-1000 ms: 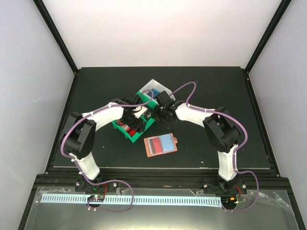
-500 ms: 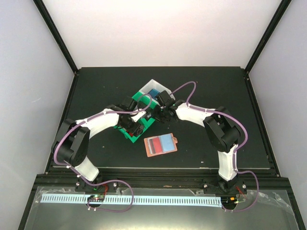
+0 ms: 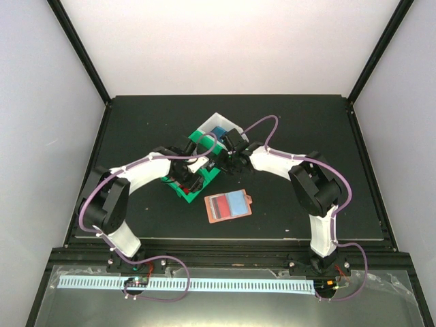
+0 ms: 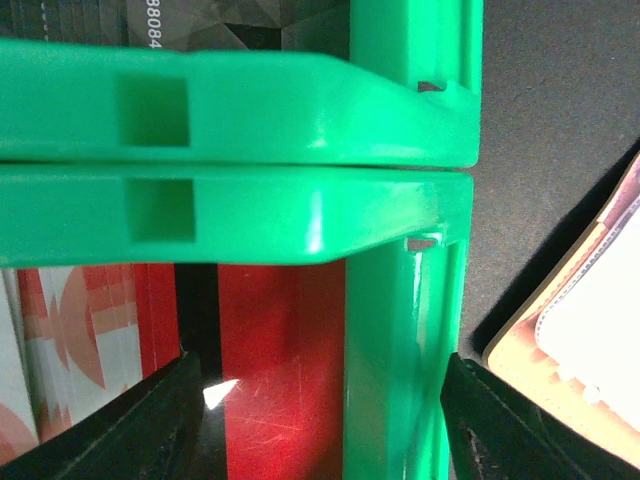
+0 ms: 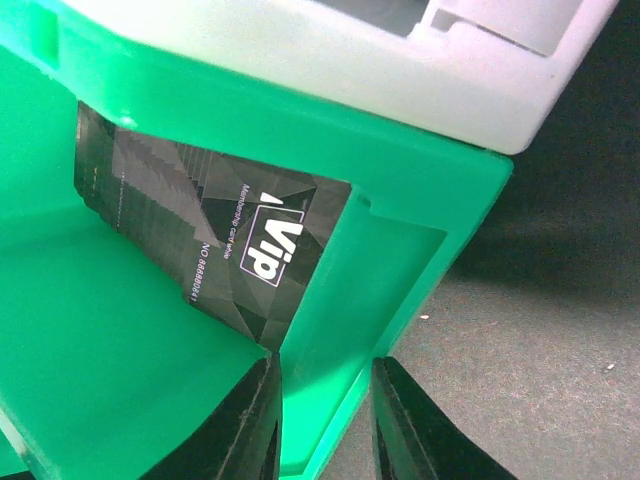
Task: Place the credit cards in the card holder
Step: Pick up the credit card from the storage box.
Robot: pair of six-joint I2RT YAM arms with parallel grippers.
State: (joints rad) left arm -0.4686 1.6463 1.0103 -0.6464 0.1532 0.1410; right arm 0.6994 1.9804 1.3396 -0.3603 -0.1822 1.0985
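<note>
Straight ahead of the open left hand [image 4: 320, 415], within its spread, the credit cards [image 4: 280, 385] sit in the green bin [image 4: 250, 100], the card holder [image 4: 585, 335] off to its right; the right hand [image 5: 322, 420] clamps the bin's wall.

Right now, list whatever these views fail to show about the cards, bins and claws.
- Number of red cards: left wrist view, green bin walls cover the stack; top view, left arm covers it.
- Wallet: left wrist view, cut off by the right edge.
- Black card: right wrist view, partly behind the bin wall, number too small.
- Left claw base: left wrist view, cut off by the bottom edge.
</note>
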